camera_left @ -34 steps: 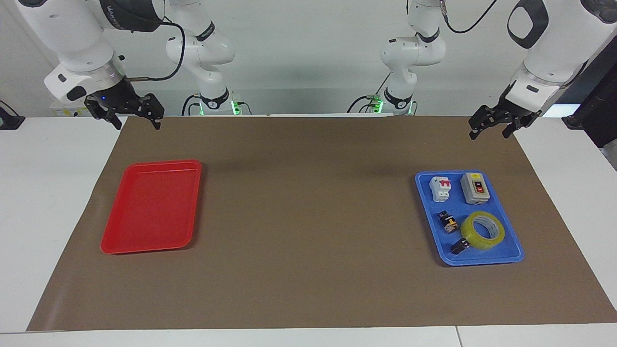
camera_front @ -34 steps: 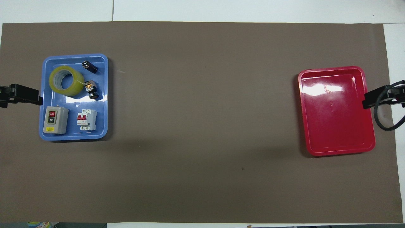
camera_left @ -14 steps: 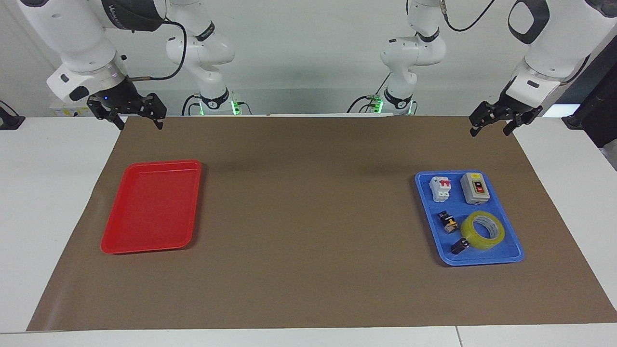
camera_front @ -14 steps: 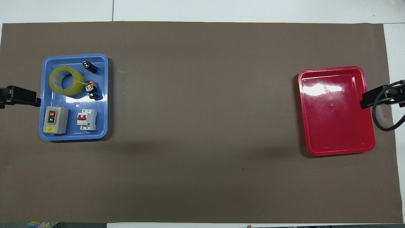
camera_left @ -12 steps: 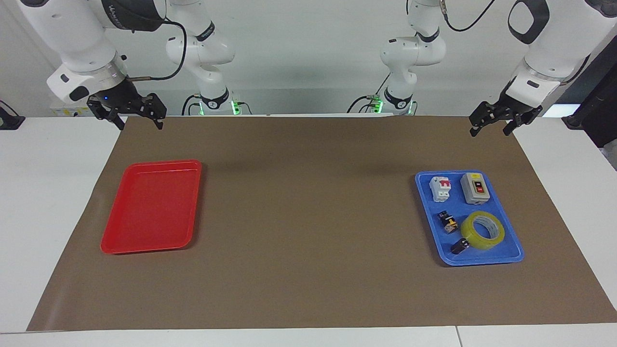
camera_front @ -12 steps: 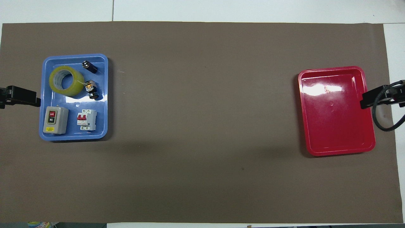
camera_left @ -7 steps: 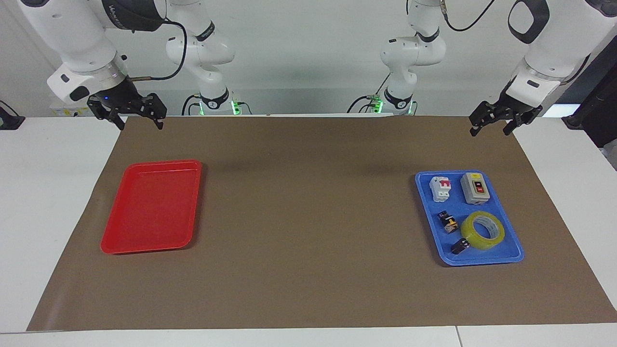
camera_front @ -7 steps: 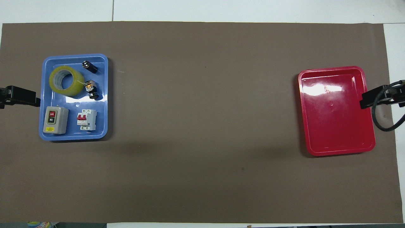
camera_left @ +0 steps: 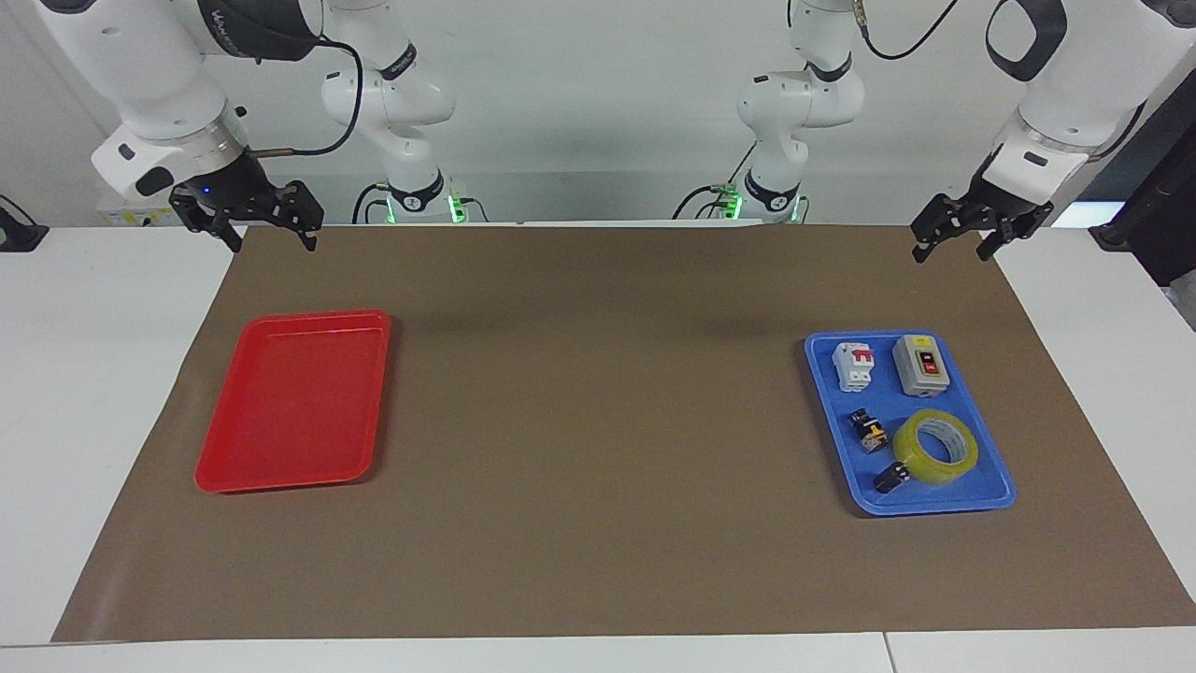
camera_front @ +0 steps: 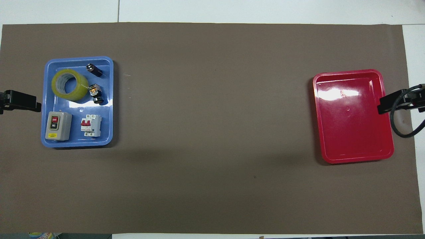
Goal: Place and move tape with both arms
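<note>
Well below and clear of the open, empty left gripper (camera_left: 963, 244), the tape (camera_left: 935, 447) lies untouched, so reaching down comes next.

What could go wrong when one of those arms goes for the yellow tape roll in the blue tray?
1. The tape lies against two small black-and-yellow parts in the blue tray; fingers coming down around it could knock them.
2. The open left gripper hangs near the brown mat's edge, well short of the roll, so a slightly off descent might clip the grey switch box.
3. The red tray sits at the right gripper's end, so a handover is likely, and a drop possible.
</note>
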`<state>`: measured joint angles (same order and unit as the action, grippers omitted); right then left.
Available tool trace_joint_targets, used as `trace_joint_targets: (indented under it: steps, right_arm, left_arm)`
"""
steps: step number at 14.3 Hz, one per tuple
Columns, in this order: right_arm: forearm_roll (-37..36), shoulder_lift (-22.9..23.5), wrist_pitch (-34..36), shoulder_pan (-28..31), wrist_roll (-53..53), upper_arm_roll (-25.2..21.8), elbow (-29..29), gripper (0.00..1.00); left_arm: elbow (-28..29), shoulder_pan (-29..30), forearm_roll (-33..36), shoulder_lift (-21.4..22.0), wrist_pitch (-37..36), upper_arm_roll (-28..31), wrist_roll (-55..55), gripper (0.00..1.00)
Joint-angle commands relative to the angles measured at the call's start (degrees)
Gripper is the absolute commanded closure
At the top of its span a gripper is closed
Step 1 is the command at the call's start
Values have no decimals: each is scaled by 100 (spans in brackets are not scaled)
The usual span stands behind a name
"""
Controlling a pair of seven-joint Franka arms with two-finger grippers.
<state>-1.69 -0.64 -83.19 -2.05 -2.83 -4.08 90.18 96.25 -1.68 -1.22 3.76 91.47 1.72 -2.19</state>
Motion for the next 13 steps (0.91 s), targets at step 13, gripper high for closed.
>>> trace_joint_targets:
  steps: [13]
  right_arm:
    - [64, -111, -101, 12, -42, 12, 140, 0]
  left_arm:
    - [-18, 124, 70, 2, 143, 39, -273, 0]
